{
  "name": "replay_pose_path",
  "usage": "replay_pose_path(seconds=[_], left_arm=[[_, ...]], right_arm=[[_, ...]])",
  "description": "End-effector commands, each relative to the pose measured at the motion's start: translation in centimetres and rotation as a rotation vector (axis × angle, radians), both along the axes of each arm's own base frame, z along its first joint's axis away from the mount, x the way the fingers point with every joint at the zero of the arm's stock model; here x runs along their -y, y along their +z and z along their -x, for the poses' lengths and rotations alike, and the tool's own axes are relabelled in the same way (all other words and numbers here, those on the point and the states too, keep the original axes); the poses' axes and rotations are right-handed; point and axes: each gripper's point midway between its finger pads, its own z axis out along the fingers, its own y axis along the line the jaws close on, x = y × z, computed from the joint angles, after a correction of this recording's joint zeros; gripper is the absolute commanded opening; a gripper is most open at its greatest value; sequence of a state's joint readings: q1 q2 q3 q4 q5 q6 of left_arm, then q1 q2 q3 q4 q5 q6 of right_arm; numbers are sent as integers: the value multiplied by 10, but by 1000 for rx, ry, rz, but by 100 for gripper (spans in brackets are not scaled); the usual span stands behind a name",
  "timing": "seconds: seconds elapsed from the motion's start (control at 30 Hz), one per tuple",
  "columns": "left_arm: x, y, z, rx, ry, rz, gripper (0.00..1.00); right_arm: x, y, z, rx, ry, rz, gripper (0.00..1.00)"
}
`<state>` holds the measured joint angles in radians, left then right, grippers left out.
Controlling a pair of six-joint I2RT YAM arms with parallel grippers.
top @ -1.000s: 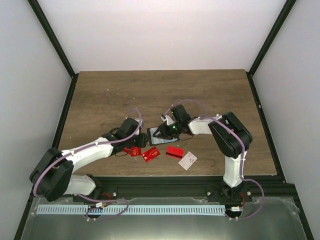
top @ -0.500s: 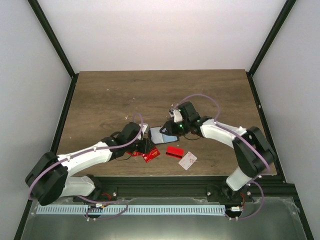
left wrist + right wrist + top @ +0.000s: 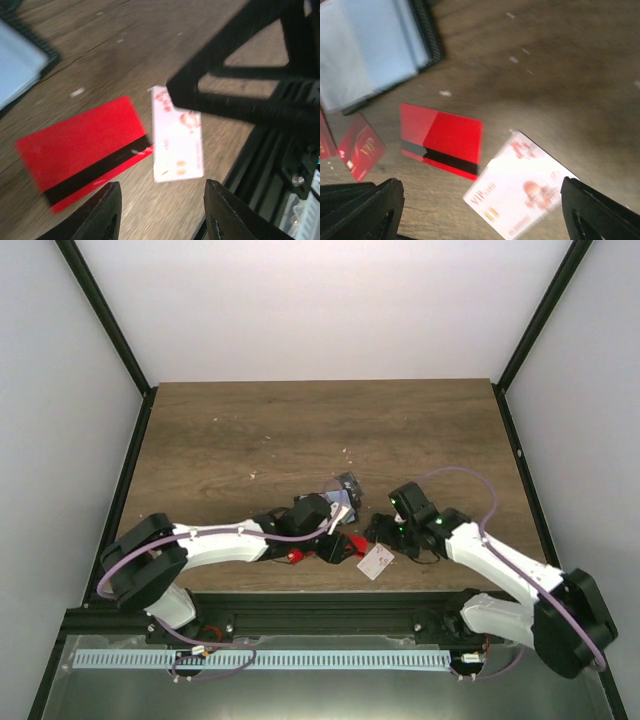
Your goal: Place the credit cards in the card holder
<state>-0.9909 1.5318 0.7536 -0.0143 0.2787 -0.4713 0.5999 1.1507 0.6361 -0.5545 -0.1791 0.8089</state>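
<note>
The card holder [image 3: 341, 490] [image 3: 367, 47] lies open on the table, its clear sleeves facing up. A white card [image 3: 375, 560] [image 3: 177, 142] [image 3: 525, 192] lies flat near the front edge. Beside it is a red card with a black stripe [image 3: 82, 150] [image 3: 442, 140]. Smaller red cards [image 3: 293, 556] [image 3: 362, 147] lie further left. My left gripper [image 3: 338, 545] [image 3: 165, 215] is open over the striped red card and the white card, holding nothing. My right gripper [image 3: 382, 532] [image 3: 482, 215] is wide open just above the white card, with nothing gripped.
The two grippers are close together, and the right gripper's black finger [image 3: 240, 75] shows in the left wrist view. The black frame rail [image 3: 320, 600] [image 3: 270, 165] runs along the table's front edge, just past the white card.
The right gripper has left the card holder, opened wide and swung toward the front over the white card. The left gripper has moved right to the striped red card. The holder now lies open.
</note>
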Motion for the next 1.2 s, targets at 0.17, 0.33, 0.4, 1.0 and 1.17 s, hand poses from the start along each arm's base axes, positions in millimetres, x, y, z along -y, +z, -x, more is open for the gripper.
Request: replay_pose_path(seconds=[0.17,0.33,0.4,1.0,1.17], left_arm=[[55,2,-7,8,-111,75,48],[73,-13,-11,-11,-152,73,48],[81,-17,-12,-22,-165,81,48],[86,-57,5,-103,-210,30,48],[86,-58,18,-124,-224,51,48]], right_arm=[[43,-20,66,-171,-208,-15,92],[52,-30,89,-235,-226,-22,93],[54,-33,95,-242,-222,-22,94],[34,-54,116,-353,-238,-206,89],[25,-61,114,-359,-241,-274,88]])
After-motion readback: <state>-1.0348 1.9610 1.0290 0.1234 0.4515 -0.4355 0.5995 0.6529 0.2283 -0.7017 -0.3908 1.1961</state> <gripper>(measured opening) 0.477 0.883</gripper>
